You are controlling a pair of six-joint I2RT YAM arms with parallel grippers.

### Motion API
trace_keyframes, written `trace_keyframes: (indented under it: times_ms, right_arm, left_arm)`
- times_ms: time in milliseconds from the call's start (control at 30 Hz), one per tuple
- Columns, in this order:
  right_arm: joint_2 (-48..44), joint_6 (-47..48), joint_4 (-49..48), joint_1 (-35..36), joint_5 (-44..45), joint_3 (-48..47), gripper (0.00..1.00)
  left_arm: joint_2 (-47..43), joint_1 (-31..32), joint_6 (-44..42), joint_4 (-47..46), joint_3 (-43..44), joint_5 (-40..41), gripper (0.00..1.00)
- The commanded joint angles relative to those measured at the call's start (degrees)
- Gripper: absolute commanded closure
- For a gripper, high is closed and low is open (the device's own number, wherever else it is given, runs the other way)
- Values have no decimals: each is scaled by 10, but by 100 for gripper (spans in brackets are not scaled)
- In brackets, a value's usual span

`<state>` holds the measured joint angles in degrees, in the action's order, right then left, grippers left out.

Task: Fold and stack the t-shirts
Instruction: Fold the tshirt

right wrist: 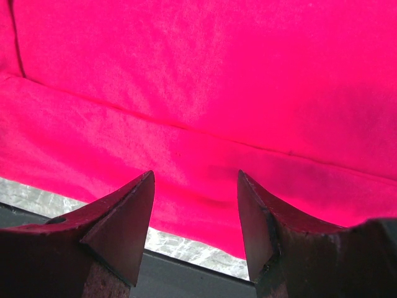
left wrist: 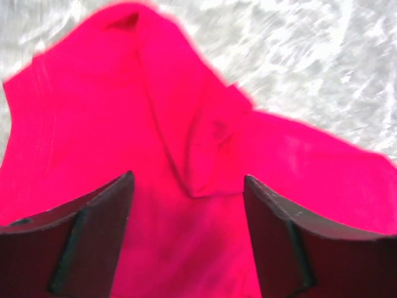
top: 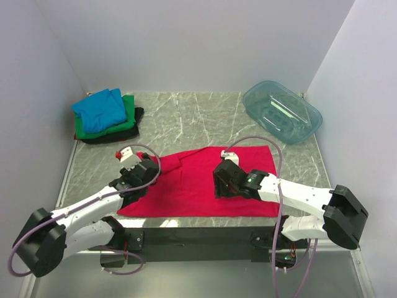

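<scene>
The red-pink t-shirt [top: 192, 180] lies spread on the marble table at the near middle, its left part bunched into a fold [left wrist: 205, 155]. My left gripper [top: 151, 176] hovers over that left edge, open, its fingers [left wrist: 93, 236] astride the cloth [left wrist: 93, 112] and gripping nothing; in the wrist view the left gripper [left wrist: 189, 205] shows only cloth beneath it. My right gripper [top: 220, 189] is open above the shirt's near hem [right wrist: 205, 74]; the wrist view of the right gripper [right wrist: 195, 205] shows nothing pinched. The blue t-shirt [top: 99, 110] tops a pile on the green [top: 129, 115] and black [top: 111, 138] ones at the back left.
A clear teal plastic tub [top: 282, 112] stands at the back right corner. White walls close in the table [top: 186, 118] on three sides. The dark front rail [right wrist: 186, 273] runs just beyond the shirt's near hem, below the right gripper.
</scene>
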<state>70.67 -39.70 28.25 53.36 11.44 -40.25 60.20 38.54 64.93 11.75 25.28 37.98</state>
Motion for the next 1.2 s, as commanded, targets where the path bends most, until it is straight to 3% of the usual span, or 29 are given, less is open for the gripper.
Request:
trace_keyframes:
  times_ms: [0, 167, 400, 567, 733, 1167]
  right_arm:
    - [0, 12, -11, -2, 10, -32, 37]
    - [-6, 10, -8, -4, 15, -33, 37]
    - [-37, -5, 6, -7, 25, -7, 37]
    - [-82, -12, 16, -19, 31, 19, 37]
    - [-93, -6, 20, -27, 32, 20, 37]
    - [-64, 3, 0, -27, 15, 8, 37]
  left_arm:
    - [-19, 2, -66, -26, 34, 32, 23]
    - [99, -2, -264, -140, 122, -32, 22]
    - [295, -15, -301, -90, 284, -106, 24]
    - [353, -21, -280, -50, 300, -100, 24]
    - [342, -25, -242, -22, 261, -61, 23]
    - [104, -17, -72, 64, 94, 7, 22]
